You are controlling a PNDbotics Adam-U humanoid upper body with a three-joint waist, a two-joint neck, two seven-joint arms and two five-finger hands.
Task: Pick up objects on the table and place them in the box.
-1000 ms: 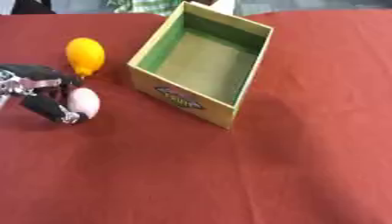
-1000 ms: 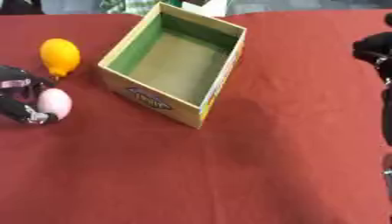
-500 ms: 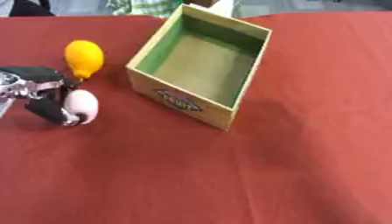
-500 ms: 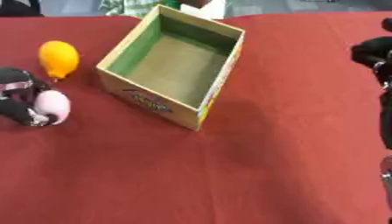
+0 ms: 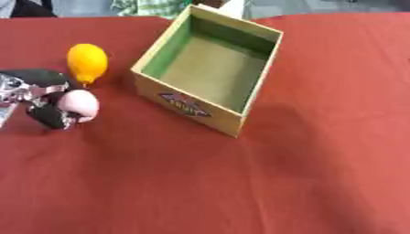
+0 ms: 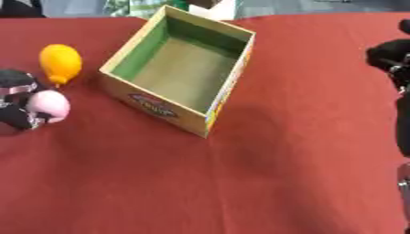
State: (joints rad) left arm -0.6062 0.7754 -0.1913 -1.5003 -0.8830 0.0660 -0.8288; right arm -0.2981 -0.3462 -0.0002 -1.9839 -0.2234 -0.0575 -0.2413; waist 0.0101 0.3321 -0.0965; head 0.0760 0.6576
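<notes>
An open cardboard box (image 5: pixel 210 73) with a green inside stands near the middle of the red table, and nothing shows inside it. A yellow lemon (image 5: pixel 86 63) lies to its left. Just below the lemon, my left hand (image 5: pixel 44 100) has its fingers curled round a pale pink round object (image 5: pixel 80 103), low over the cloth at the left edge. Black parts of my right arm (image 6: pixel 394 59) show at the right edge of the right eye view; its hand is partly visible.
The red cloth (image 5: pixel 240 183) covers the whole table. A person in a green checked shirt (image 5: pixel 152 7) and a white object (image 5: pixel 234 8) are beyond the far edge, behind the box.
My left hand with the pink object has shifted slightly left, away from the box. The lemon and box have not moved.
</notes>
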